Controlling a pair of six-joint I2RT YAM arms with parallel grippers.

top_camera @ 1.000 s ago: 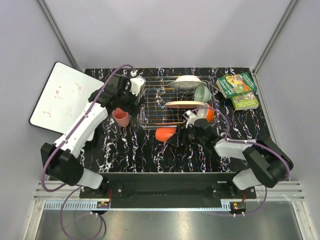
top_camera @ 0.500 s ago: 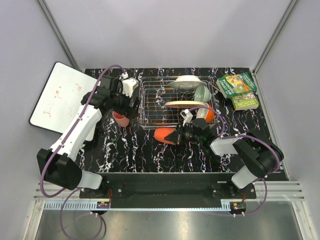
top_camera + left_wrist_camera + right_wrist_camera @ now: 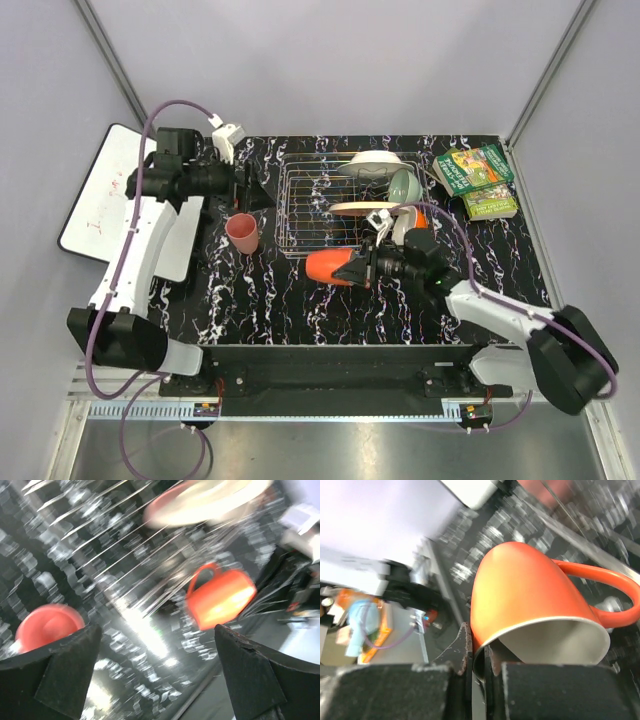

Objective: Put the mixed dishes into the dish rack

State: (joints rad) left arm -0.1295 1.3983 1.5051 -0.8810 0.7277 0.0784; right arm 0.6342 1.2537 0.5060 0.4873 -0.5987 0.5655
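My right gripper (image 3: 479,652) is shut on the rim of the orange mug (image 3: 530,595), one finger inside and one outside. The mug (image 3: 328,267) is held sideways in the air just in front of the dish rack (image 3: 310,205), with its handle toward the rack. In the rack stand a white plate (image 3: 375,161), a pale green bowl (image 3: 402,185), a pink plate (image 3: 362,209) and an orange-and-white bowl (image 3: 419,226). The pink cup (image 3: 243,233) stands upright on the table left of the rack. My left gripper (image 3: 252,190) hangs open above and behind it, holding nothing. Its view shows the cup (image 3: 47,625) and mug (image 3: 220,597) below.
Two green-covered books (image 3: 475,178) lie at the back right corner. A whiteboard (image 3: 95,205) leans off the table's left edge under my left arm. Grey walls close the table at the back and both sides.
My right gripper has shut on the orange mug's rim and its arm has stretched out. The left arm has risen.
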